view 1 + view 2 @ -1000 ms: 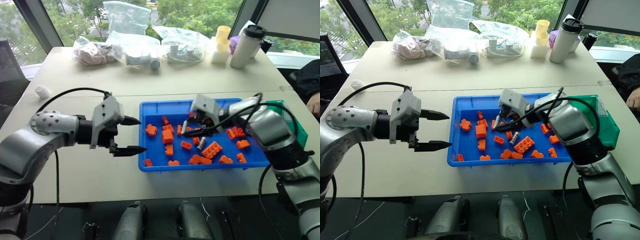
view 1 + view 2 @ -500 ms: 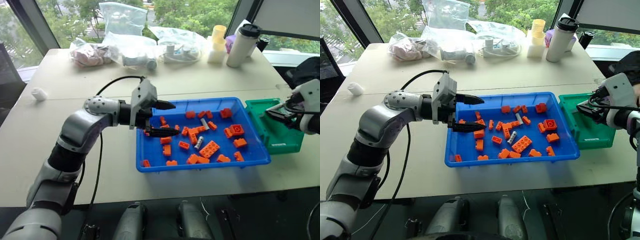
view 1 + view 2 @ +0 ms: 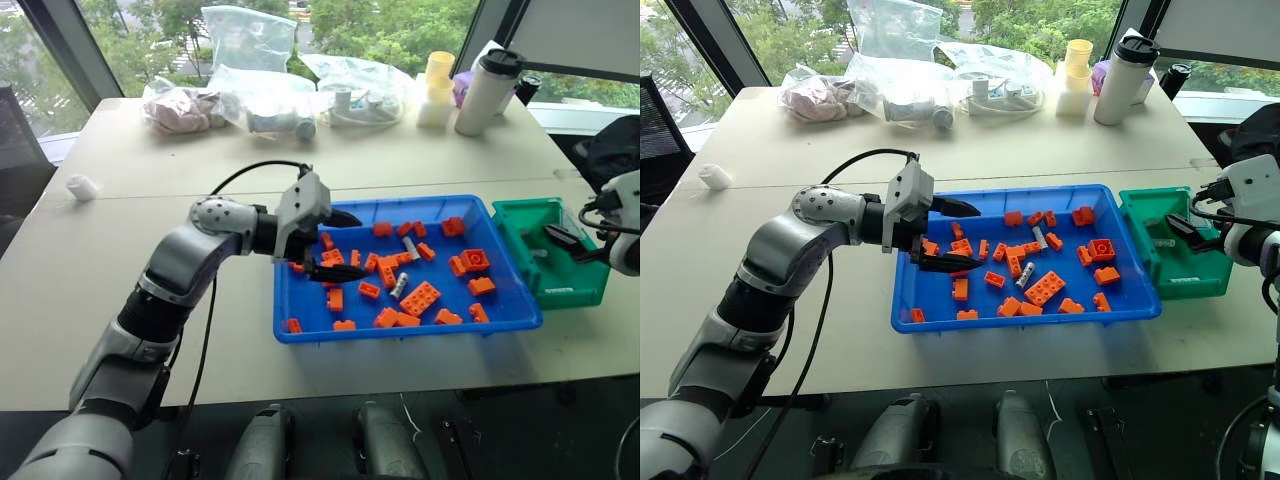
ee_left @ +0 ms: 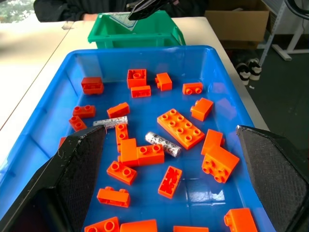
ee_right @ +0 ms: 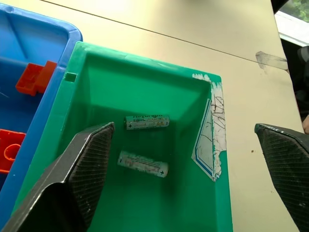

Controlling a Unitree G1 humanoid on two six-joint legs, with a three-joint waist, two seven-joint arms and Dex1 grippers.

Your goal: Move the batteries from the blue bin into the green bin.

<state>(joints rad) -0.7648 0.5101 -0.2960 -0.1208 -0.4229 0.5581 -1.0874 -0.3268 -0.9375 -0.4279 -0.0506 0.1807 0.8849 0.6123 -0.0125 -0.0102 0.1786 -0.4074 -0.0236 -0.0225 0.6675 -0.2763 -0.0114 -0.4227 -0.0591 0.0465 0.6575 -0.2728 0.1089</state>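
I count four batteries in all. Two lie on the floor of the green bin [image 5: 145, 96], side by side but not touching: one battery [image 5: 147, 122] nearer the far wall, the other battery [image 5: 143, 164] just below it. Both are pale silver-grey cylinders with small printed markings and plus signs on their wrappers.

The other two rest in the blue bin [image 4: 43, 125] among the orange bricks [image 4: 179, 128]. One silver battery [image 4: 163, 144] lies tilted near the middle, beside the large flat brick, and its skin looks speckled. A second silver battery [image 4: 110, 122] lies near a short brick further toward one wall. I make out roughly twenty orange bricks scattered over the tray floor, though some overlap and I cannot fix the exact number.

My left pincer [image 3: 338, 243] hangs over the left end of the blue bin, its two black fingers spread wide with nothing between them. My right pincer [image 3: 578, 245] sits above the green bin, fingers also held apart and empty.

The green bin stands just beside the blue bin's right end on the pale desk [image 3: 200, 170]. At the far side of the desk I see three clear plastic bags [image 3: 270, 100], one white tumbler [image 3: 488, 92] and a yellow-topped container [image 3: 438, 88].
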